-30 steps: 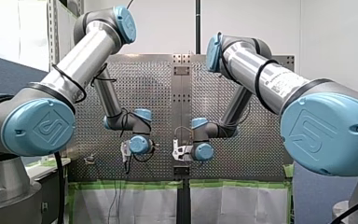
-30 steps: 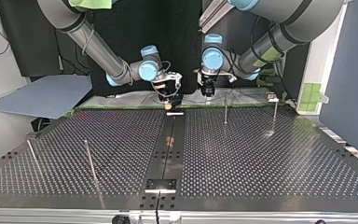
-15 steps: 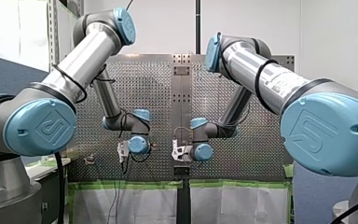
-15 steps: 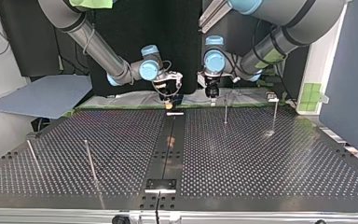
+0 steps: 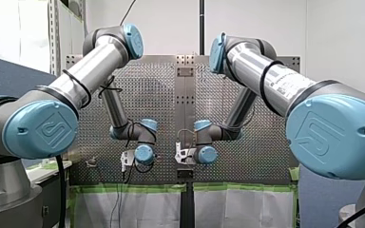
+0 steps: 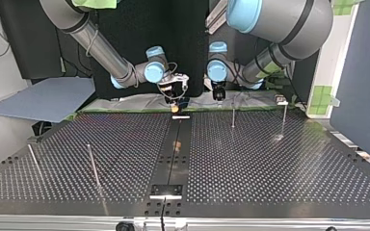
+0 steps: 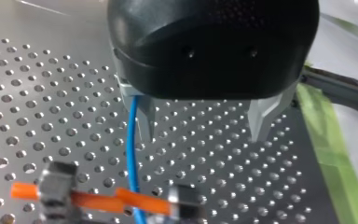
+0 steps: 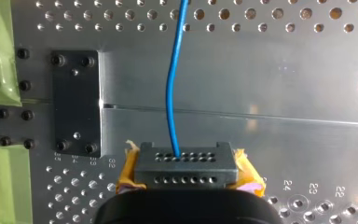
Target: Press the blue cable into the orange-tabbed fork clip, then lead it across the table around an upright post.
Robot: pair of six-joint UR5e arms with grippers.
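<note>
In the left wrist view my left gripper [image 7: 204, 123] hangs open over the perforated table, nothing between its metal fingers [image 7: 261, 122]. The blue cable [image 7: 131, 140] drops along the outer side of one finger to the orange-tabbed fork clip [image 7: 95, 200] just ahead. In the right wrist view my right gripper [image 8: 186, 164], with yellow pads, is shut on a black block at the end of the blue cable [image 8: 171, 88], which runs straight ahead from it. Both grippers sit side by side at the table's far edge in the top view: right [image 6: 175, 102], left [image 6: 218, 96].
Thin upright posts stand on the table: two near my left gripper [image 6: 232, 115] [image 6: 284, 118], two at the top view's lower left [image 6: 93, 166] [image 6: 33, 161]. Green tape [image 7: 326, 140] lines the table edge. A black bolted plate [image 8: 77, 102] lies beside the cable.
My left arm has shifted: its wrist sank lower and a little toward the right arm in the front view, and its elbow swung into the top view. The right arm stayed still.
</note>
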